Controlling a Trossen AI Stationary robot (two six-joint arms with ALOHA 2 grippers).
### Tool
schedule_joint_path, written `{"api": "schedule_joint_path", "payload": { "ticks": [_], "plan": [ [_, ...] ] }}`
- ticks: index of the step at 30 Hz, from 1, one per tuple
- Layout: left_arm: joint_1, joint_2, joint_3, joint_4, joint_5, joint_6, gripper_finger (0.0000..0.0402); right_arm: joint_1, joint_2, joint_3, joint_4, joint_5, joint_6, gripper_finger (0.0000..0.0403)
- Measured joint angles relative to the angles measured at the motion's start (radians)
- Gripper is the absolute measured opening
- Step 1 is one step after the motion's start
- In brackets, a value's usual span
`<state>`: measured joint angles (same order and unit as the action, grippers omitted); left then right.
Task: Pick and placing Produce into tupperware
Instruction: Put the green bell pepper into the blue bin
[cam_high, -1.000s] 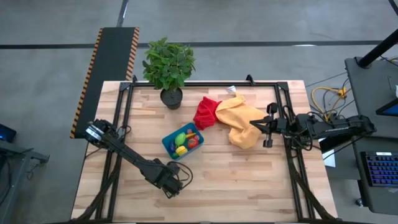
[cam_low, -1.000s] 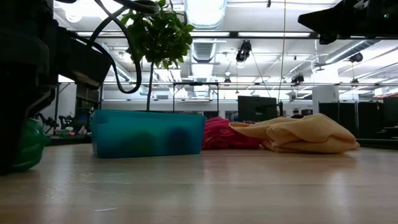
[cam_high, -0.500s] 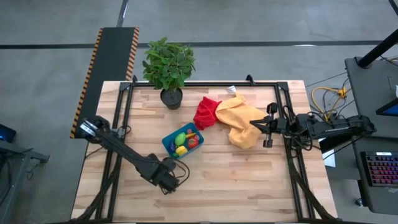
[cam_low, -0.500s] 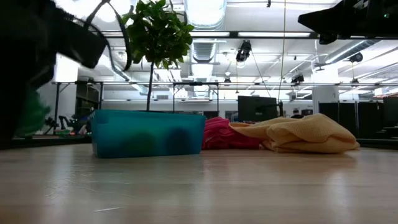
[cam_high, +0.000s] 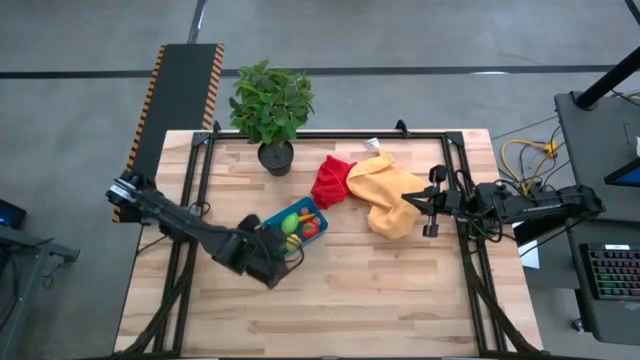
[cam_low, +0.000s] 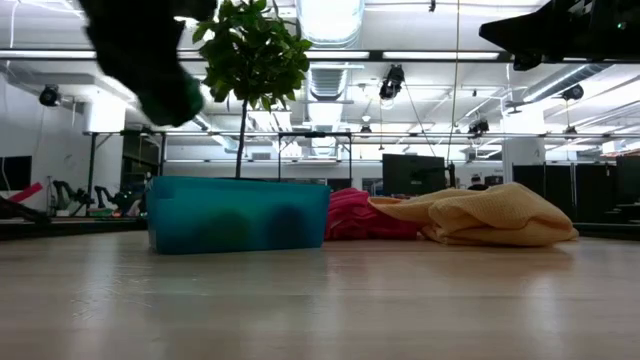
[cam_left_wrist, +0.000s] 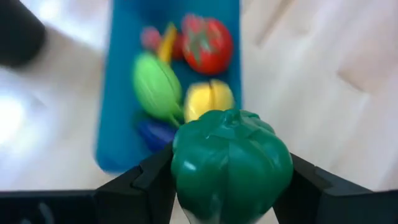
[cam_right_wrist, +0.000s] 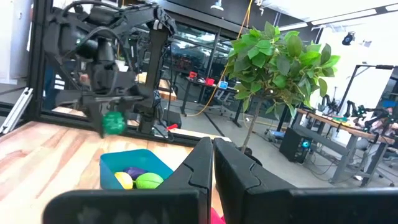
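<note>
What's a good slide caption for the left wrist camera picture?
Left gripper holds a green toy pepper above the blue tupperware, which already has a toy tomato and other produce inside.

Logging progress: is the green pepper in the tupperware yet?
Not yet. The left gripper holds the green pepper in the air above the tupperware.

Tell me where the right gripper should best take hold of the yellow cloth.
Probably pinch the raised, bunched fold of the yellow cloth on the side facing the right gripper, coming down from above: it lies crumpled, and flatter parts offer little to close on.
</note>
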<state>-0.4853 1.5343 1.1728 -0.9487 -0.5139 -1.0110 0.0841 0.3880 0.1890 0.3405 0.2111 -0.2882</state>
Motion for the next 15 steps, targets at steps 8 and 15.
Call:
{"api": "schedule_joint_path", "payload": {
  "ticks": [8,15],
  "plan": [
    [0.133,0.038,-0.018,0.138,-0.02,0.242,0.0192,0.0,0.0,0.0,0.0,0.0,0.0,0.0009],
    [0.197,0.114,-0.019,0.116,0.058,0.277,0.0192,0.0,0.0,0.0,-0.017,0.0,-0.001,0.0009]
  ]
}}
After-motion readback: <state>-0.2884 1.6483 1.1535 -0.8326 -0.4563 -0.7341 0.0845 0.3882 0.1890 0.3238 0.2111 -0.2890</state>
